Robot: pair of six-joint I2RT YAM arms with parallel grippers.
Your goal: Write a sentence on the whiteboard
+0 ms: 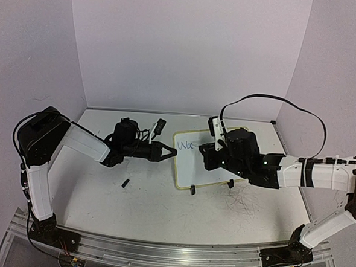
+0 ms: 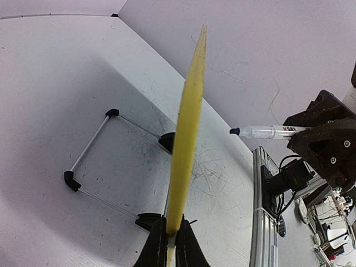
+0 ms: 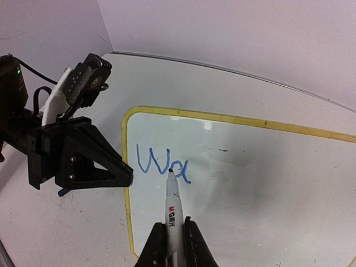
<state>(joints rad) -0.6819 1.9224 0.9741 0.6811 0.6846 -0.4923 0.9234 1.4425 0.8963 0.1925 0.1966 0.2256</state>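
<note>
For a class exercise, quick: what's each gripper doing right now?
Left gripper: closed on the edge of the whiteboard.
Right gripper: closed, holding the marker.

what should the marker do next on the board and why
Probably move the marker tip just past the a on the whiteboard to start the next letter. Only "Wa" is written, the tip is by the a, the right jaws are shut on the marker, and the left jaws clamp the board's yellow frame.

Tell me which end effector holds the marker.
The right end effector: it grips the marker, tip at the whiteboard. The left end effector clamps that board's edge.
</note>
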